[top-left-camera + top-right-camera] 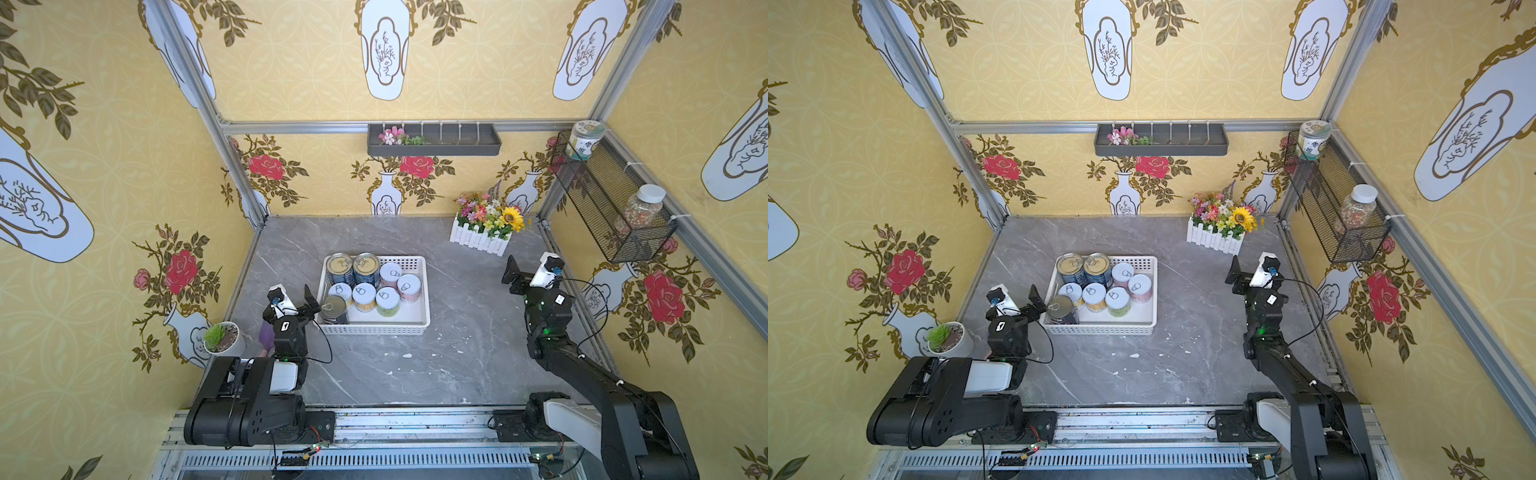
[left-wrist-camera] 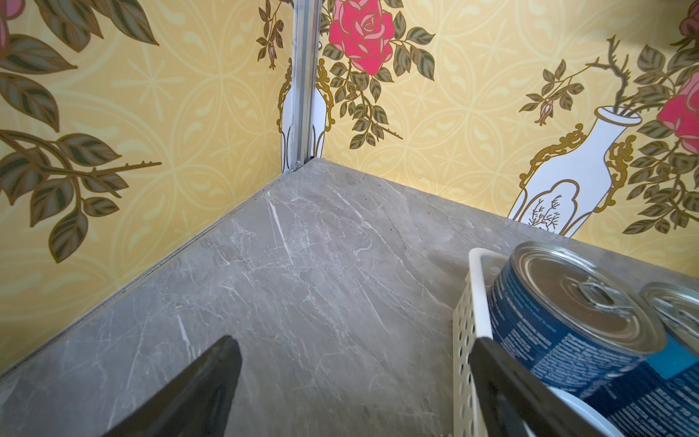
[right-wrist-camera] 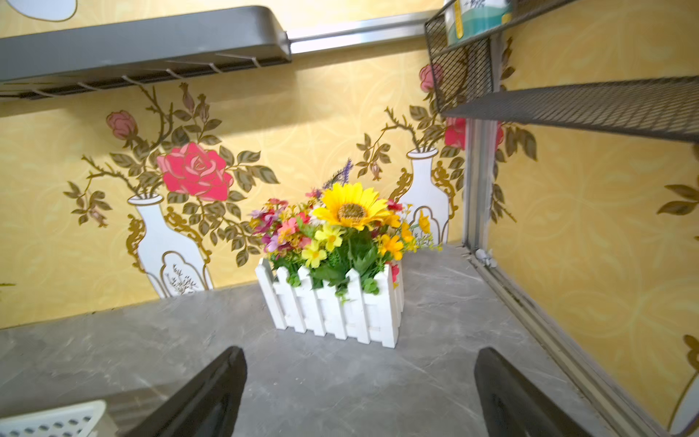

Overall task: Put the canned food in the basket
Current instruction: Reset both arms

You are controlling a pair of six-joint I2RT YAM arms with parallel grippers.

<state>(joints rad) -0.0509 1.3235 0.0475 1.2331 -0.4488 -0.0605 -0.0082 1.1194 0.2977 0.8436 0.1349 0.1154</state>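
Observation:
The white perforated basket (image 1: 419,322) (image 1: 1152,320) sits mid-table and holds the canned food. Two dark-blue tins (image 1: 340,268) (image 2: 567,314) stand at its back left and a third (image 1: 333,309) (image 1: 1060,309) at its front left corner. Several smaller white-lidded tins (image 1: 387,300) (image 1: 1118,300) with pink, yellow and green labels fill the middle. My left gripper (image 1: 301,299) (image 2: 353,342) is open and empty beside the basket's left wall (image 2: 463,329), one finger overlapping it. My right gripper (image 1: 528,272) (image 3: 362,352) hangs open and empty at the right, facing the flower box.
A white picket-fence flower box (image 1: 480,243) (image 3: 336,314) stands at the back right. A black mesh wall basket (image 1: 598,199) holds jars on the right wall. A small potted plant (image 1: 222,336) sits at the front left. A grey shelf (image 1: 434,141) hangs on the back wall.

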